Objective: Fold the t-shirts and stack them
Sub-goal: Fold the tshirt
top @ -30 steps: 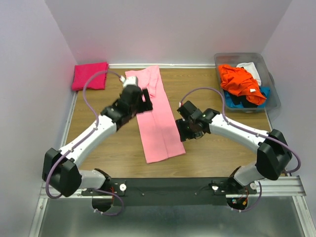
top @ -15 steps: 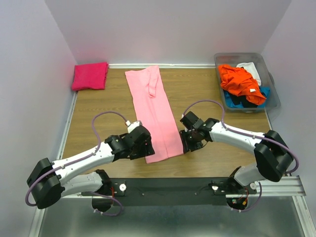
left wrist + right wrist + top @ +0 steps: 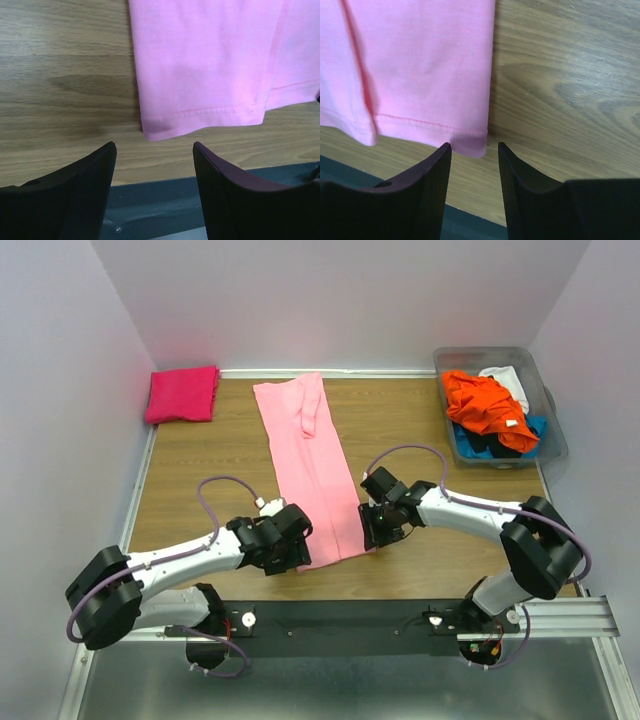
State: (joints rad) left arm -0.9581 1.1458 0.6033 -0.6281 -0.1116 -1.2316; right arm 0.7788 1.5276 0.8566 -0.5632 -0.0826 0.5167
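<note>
A light pink t-shirt (image 3: 312, 470), folded into a long narrow strip, lies flat on the wooden bench (image 3: 200, 470), running from the far edge toward the arms. The left pincer (image 3: 153, 145) hangs low over the near-left corner of its hem, jaws spread wide with nothing between them. The right pincer (image 3: 474, 145) sits at the near-right corner, jaws parted and empty, the stitched hem corner just beyond the fingertips. A folded magenta t-shirt (image 3: 183, 393) rests at the far-left corner of the bench, well apart from the pink one. At the far right, a clear plastic bin (image 3: 553, 435) holds a loose heap of shirts: orange (image 3: 485, 405) on top, with white (image 3: 508, 380), blue (image 3: 537, 425) and black (image 3: 490, 446) showing around it.
</note>
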